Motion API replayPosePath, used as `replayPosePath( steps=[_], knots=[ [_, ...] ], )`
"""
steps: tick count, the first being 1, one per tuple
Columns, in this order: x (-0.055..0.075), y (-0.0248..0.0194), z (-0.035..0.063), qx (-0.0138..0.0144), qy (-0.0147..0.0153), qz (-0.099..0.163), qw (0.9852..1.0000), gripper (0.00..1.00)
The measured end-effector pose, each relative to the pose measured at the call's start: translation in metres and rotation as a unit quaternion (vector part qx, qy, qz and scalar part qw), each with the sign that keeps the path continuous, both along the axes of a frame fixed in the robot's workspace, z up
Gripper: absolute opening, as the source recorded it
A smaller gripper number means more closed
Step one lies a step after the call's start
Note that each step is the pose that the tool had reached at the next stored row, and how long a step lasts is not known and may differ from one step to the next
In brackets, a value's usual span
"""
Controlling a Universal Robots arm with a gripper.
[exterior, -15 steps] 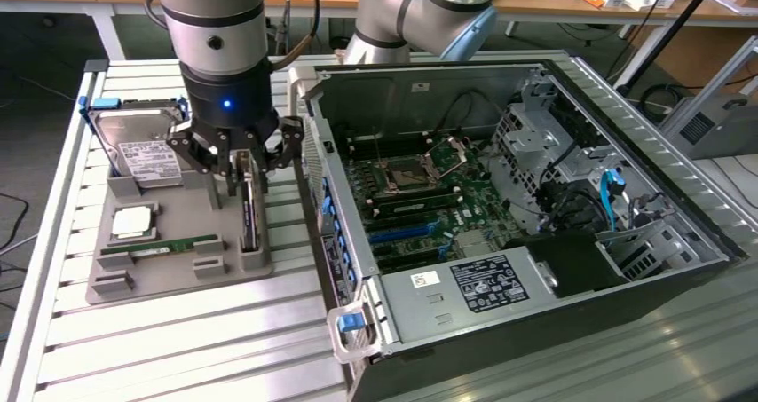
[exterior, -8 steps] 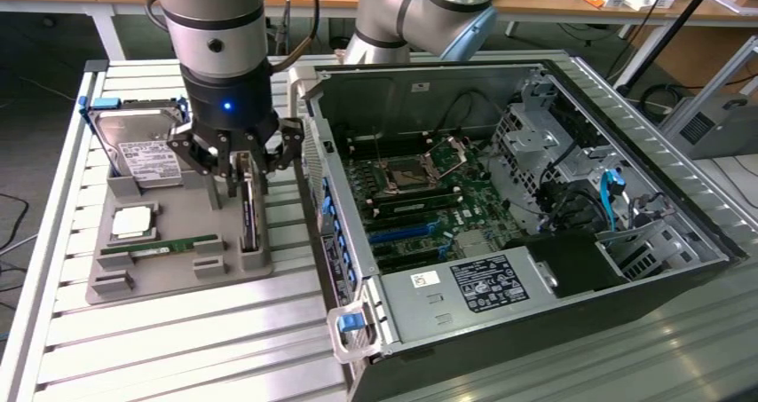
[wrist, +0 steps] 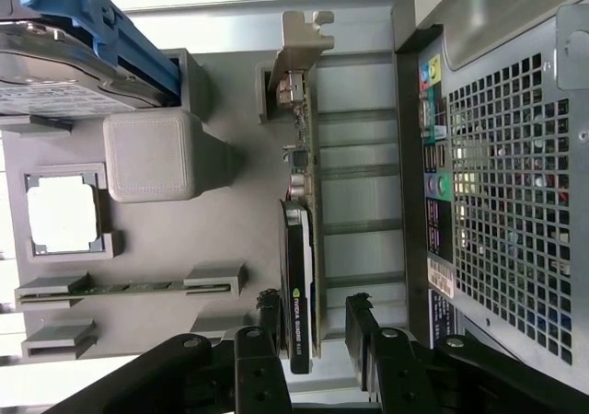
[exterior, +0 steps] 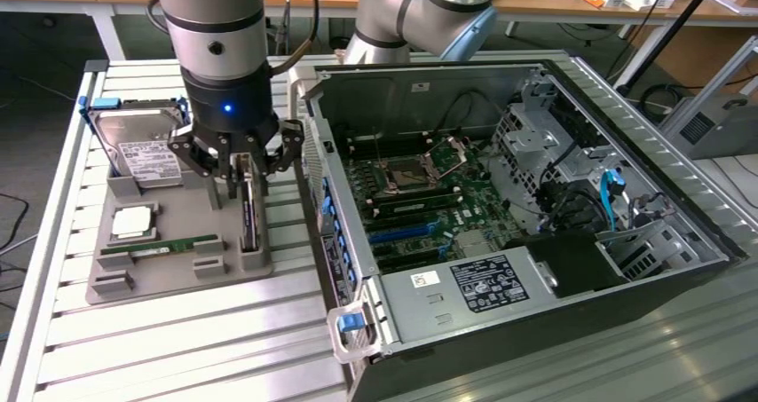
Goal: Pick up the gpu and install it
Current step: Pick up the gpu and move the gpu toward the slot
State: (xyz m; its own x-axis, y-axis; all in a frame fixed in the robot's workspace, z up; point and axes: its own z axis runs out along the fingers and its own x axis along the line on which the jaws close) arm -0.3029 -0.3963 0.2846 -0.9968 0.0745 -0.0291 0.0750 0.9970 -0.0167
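The gpu (exterior: 250, 217) is a thin dark card standing on edge in a slot of the grey holder (exterior: 160, 282), close to the open computer case (exterior: 663, 242). In the wrist view the gpu (wrist: 301, 276) runs lengthwise, with its silvery bracket (wrist: 299, 46) at the far end. My gripper (exterior: 247, 173) hangs over about the middle of the card's length. The gripper (wrist: 313, 327) is open, with one black finger on each side of the card and small gaps between the fingers (wrist: 269, 327) and the card. Nothing is held.
On the same holder sit a silver hard drive (exterior: 142, 149) in a blue frame, a square processor (exterior: 133, 222) and a green memory stick (exterior: 160, 244). The case's motherboard (exterior: 421, 193) lies exposed. The case's rear wall (wrist: 515, 202) stands close beside the card. Slatted metal table (exterior: 177, 349) underneath.
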Motion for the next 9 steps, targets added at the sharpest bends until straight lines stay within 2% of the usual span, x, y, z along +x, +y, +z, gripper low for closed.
replayPosePath(
  steps=[9],
  knots=[
    [0.0,0.0,-0.0021,-0.0014,0.0,0.0,1.0,0.42]
  ],
)
